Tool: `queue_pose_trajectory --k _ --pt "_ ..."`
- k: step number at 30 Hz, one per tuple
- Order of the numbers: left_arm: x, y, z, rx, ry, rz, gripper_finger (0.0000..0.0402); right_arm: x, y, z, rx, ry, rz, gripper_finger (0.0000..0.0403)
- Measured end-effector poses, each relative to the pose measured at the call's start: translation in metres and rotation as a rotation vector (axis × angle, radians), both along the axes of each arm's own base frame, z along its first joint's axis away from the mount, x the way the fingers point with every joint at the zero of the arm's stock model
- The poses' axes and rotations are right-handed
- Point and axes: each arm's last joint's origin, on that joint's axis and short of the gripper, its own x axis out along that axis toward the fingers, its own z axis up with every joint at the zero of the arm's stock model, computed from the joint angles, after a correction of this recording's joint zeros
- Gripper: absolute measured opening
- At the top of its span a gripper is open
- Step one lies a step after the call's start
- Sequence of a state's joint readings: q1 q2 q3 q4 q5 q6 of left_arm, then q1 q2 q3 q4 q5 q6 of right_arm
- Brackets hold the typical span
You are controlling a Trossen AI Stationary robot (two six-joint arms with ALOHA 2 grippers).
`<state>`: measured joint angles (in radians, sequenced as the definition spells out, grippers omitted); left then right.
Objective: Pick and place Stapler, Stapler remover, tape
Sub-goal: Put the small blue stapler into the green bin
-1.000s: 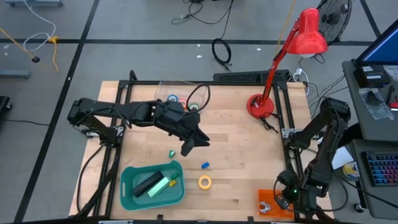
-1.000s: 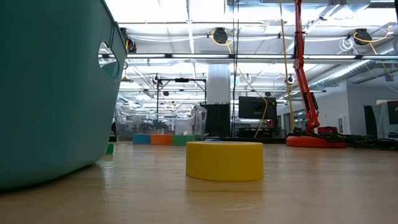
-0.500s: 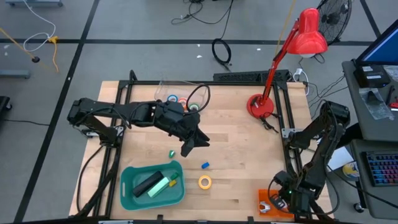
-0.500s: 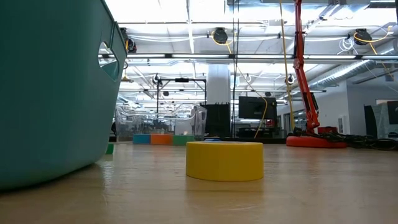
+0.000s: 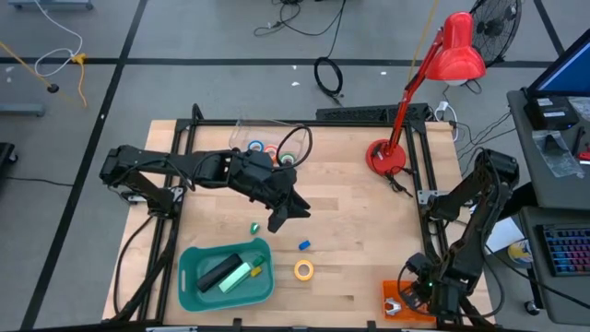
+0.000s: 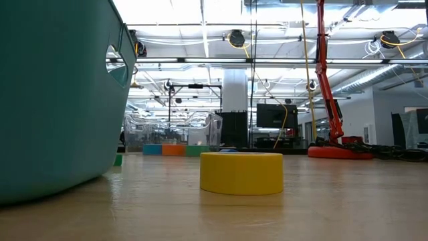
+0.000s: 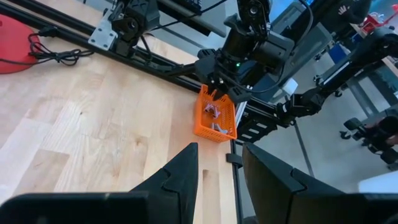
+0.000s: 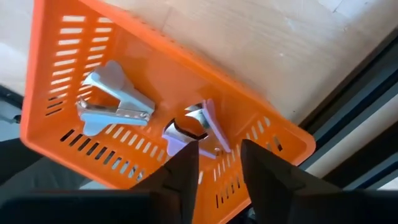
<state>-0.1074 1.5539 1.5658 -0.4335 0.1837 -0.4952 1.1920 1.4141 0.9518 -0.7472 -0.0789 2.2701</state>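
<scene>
A black stapler (image 5: 219,271) and a light green one (image 5: 241,275) lie in the teal bin (image 5: 194,290). Two silver stapler removers (image 8: 115,102) (image 8: 198,129) lie on the floor of the orange basket (image 8: 68,56). My right gripper (image 8: 217,155) hangs open just above the second one, at the table's near right corner (image 5: 406,300). A yellow tape roll (image 5: 303,269) lies flat on the table. Blue, orange and green rolls (image 6: 174,149) sit at the far edge. My left gripper (image 5: 281,219) hovers open over the table's middle with nothing between its fingers (image 7: 217,168).
A red desk lamp (image 5: 387,157) stands at the far right. Small green (image 5: 254,227) and blue (image 5: 303,245) bits lie on the wood between the bin and my left gripper. A clear container (image 5: 263,138) stands at the far edge by the rolls.
My right gripper has come down a little over the orange basket, and has since kept still.
</scene>
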Motion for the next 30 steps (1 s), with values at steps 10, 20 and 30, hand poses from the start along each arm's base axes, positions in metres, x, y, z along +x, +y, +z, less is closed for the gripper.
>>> queue_pose_trajectory --k 10,20,30 --pt "-0.002 0.008 -0.006 0.019 0.062 0.012 0.0129 0.025 -0.014 0.036 0.039 -0.366 -0.095 0.0129" --pt "-0.001 0.011 -0.091 0.29 0.581 0.054 0.0129 0.08 -0.062 0.072 -0.243 -0.885 -0.133 0.013" --pt "0.04 -0.013 -0.176 0.299 0.68 0.058 0.0129 0.11 -0.101 0.071 -0.438 -0.862 -0.134 0.013"
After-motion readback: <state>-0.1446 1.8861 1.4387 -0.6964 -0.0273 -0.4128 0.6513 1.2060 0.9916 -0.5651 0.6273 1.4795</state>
